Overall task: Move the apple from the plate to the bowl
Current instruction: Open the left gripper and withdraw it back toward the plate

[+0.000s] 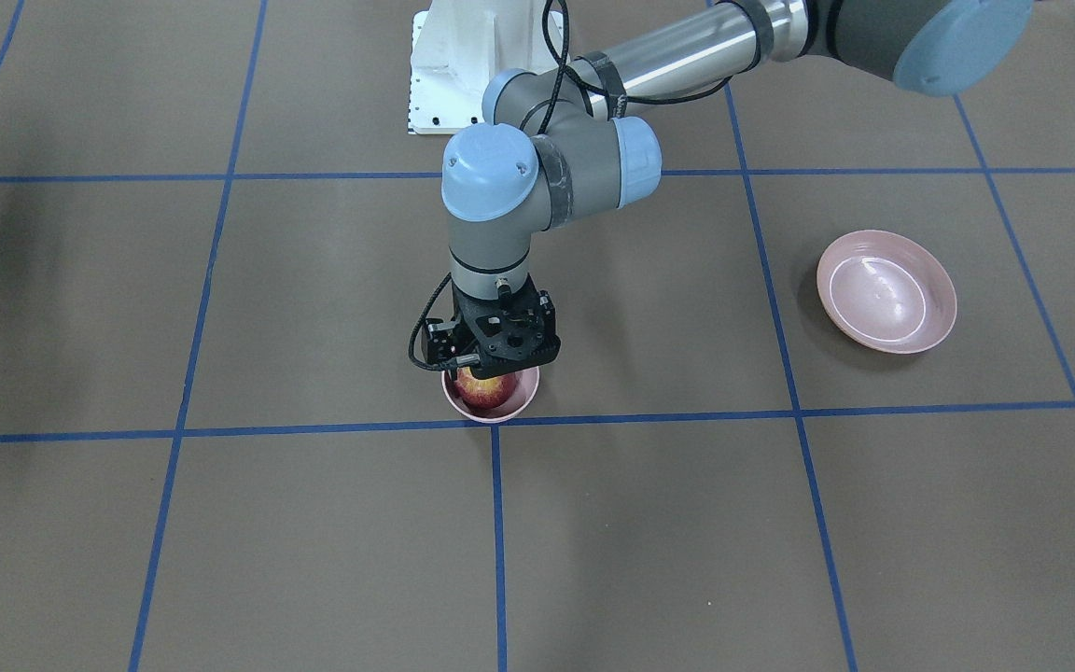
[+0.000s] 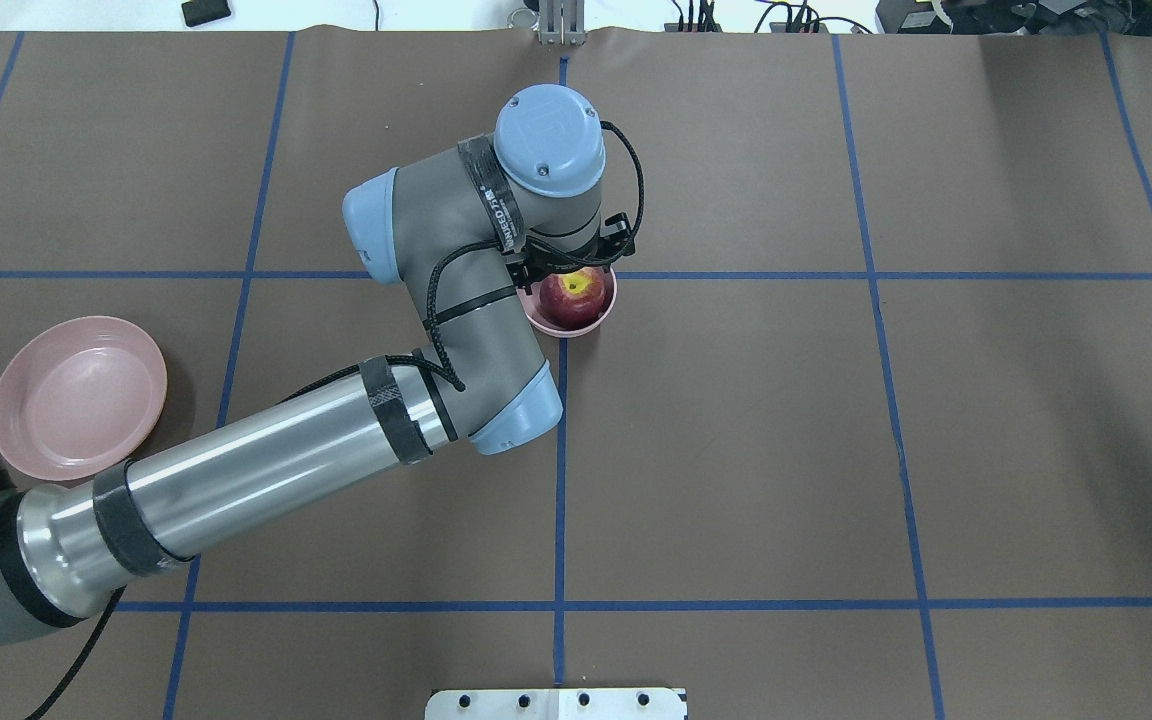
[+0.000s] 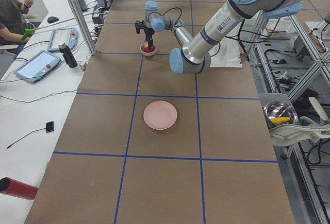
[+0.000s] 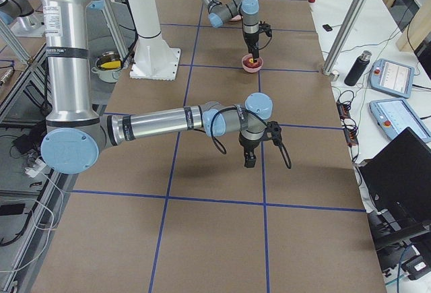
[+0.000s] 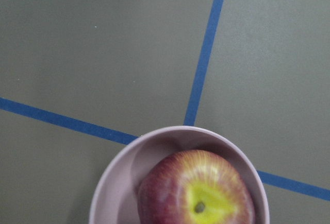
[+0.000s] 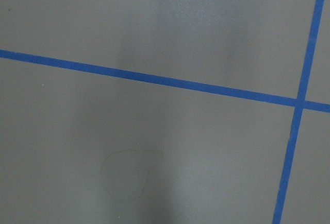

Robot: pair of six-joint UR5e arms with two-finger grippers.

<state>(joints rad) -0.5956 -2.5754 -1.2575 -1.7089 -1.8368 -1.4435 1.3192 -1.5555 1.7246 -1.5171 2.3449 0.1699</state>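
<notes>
The dark-red apple (image 1: 486,390) with its yellow stem patch lies in the small deep pink bowl (image 1: 526,397) at a crossing of blue tape lines mid-table. It also shows from above (image 2: 573,297) and in the left wrist view (image 5: 196,193), inside the bowl's wall (image 5: 118,183). My left gripper (image 1: 493,371) points straight down right over the apple; its fingers are hidden, so I cannot tell if it grips. The wide pink plate (image 2: 78,395) lies bare at my left. My right gripper (image 4: 249,161) hangs over bare table far to my right; it is empty, but whether it is open is unclear.
The left arm's elbow and forearm (image 2: 266,470) stretch above the table on the robot's side of plate and bowl. The white robot base (image 1: 449,65) stands at the table's robot side. A bottle (image 3: 67,55), tablets and an operator are on a side table beyond the far edge.
</notes>
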